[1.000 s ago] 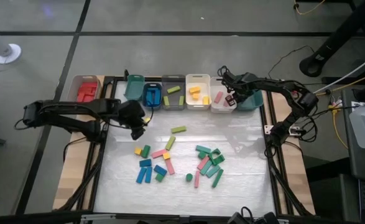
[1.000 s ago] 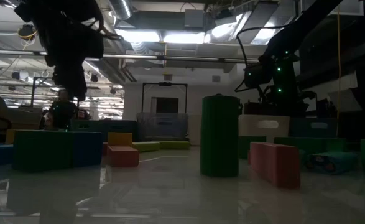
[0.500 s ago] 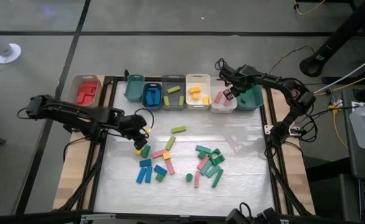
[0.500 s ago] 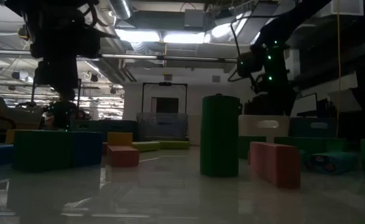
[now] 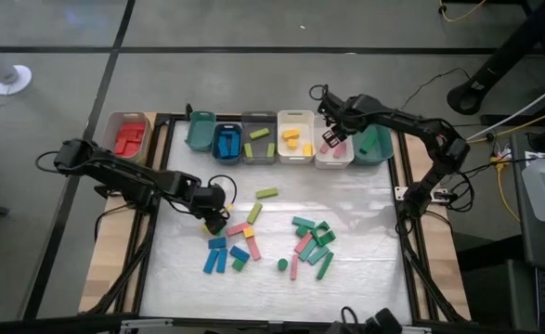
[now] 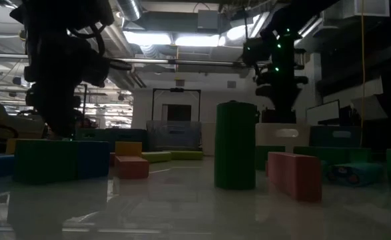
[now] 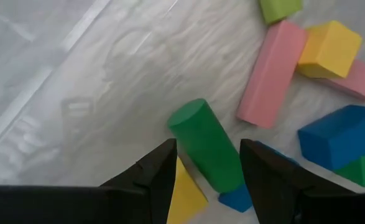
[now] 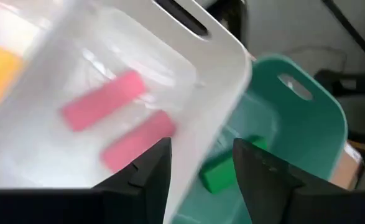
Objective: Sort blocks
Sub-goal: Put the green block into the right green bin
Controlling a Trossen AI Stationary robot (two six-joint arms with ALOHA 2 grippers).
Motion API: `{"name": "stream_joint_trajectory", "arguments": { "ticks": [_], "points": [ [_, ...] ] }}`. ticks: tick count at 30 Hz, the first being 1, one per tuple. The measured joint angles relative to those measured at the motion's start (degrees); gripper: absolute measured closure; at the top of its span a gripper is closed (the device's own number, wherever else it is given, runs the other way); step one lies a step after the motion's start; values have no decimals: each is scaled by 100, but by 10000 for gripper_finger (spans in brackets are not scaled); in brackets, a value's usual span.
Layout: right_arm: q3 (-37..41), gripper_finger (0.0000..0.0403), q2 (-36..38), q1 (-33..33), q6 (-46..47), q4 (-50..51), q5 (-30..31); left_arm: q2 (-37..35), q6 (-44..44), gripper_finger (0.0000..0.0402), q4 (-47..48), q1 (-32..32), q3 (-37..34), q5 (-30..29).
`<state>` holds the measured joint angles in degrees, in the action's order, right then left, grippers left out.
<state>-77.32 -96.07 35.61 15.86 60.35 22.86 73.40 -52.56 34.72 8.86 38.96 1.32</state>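
Loose blocks lie in two clusters on the table, one on the left (image 5: 227, 243) and one on the right (image 5: 311, 243). My left gripper (image 5: 214, 220) hangs open, pointing down over the far end of the left cluster. In the left wrist view its fingers (image 7: 208, 180) stand on either side of a dark green round bar (image 7: 206, 144) lying flat, beside a yellow block (image 7: 186, 196). My right gripper (image 5: 331, 139) is open and holds nothing. It hovers over the white bin (image 8: 188, 56) holding two pink blocks (image 8: 101, 99).
A row of bins runs along the far edge: tan with red blocks (image 5: 128, 134), teal (image 5: 201, 130), blue (image 5: 227, 141), grey with lime (image 5: 259, 139), white with yellow (image 5: 295, 137), white with pink, and teal with green (image 5: 374, 144). An upright green cylinder (image 5: 282, 264) stands near the front.
My left gripper has gone from beside the blue bin toward the table's near edge and down onto the left cluster, rolling as it went. My right gripper has risen over the pink bin and drifted a little toward the far left.
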Motion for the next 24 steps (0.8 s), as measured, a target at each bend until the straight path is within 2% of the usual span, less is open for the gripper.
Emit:
{"name": "stream_joint_trajectory", "arguments": {
  "ticks": [8,15,24],
  "points": [
    [-103,233,3,-892,-287,-332,-1,295,2,238,-284,-2,0,0],
    [-103,233,5,-1611,-455,-527,-1,890,41,238,-341,-10,0,0],
    [-103,233,7,-2204,-746,-637,-1,1194,358,246,-511,-213,15,84]
  ]
}}
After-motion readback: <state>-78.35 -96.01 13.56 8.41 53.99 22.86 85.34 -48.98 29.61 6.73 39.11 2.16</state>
